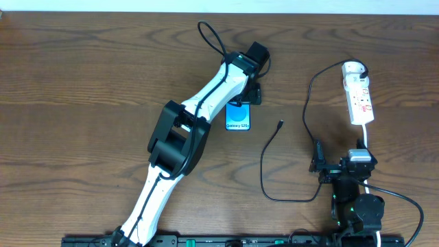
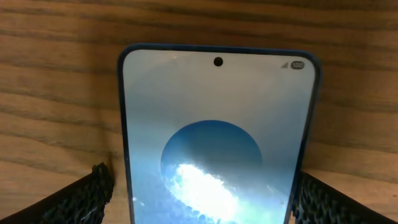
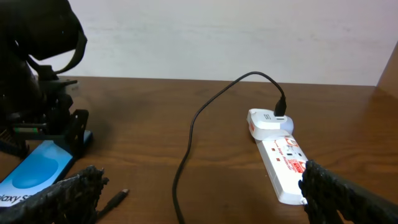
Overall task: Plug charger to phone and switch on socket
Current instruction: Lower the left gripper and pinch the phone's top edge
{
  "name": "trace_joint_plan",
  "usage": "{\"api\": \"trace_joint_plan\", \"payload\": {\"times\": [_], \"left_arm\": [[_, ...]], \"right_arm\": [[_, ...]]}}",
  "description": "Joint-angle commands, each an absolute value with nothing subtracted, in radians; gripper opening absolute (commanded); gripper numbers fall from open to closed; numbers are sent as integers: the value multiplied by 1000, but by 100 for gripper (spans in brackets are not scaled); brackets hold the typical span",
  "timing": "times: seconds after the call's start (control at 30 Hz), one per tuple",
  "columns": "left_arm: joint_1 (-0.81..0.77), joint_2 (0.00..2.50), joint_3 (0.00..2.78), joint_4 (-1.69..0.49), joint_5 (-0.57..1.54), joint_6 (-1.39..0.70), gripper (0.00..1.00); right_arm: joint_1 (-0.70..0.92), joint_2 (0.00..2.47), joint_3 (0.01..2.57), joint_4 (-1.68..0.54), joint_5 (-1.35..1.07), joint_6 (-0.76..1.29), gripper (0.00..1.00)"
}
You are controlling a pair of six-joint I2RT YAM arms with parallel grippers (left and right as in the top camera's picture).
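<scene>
Wooden table, two arms. The left gripper straddles the far end of the phone at centre, fingers spread beside its edges and not pinching, probably to steady it for plugging. The right gripper, near right, is wide open and empty. The socket lies far right; the charger loops from its far end, its tip loose between phone and socket.

robot lab: 2 arms at wooden table (white wall)

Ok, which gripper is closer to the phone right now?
Left. The left gripper is right over the phone, open, a finger on either side. The right gripper sits well away, by the charger cable.
</scene>
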State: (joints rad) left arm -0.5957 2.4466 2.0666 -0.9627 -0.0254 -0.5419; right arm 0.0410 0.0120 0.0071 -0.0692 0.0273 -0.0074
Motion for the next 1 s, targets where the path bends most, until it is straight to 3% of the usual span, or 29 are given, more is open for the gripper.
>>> {"api": "trace_joint_plan", "payload": {"times": [0.0,0.97], "left_arm": [[-602,2465,2037,-957,-38,-526,92],[-635,2465,1980,-979,-31,-536,92]], "right_arm": [[33,7,6,-72,38,3,99],[33,7,6,-72,38,3,99]]}}
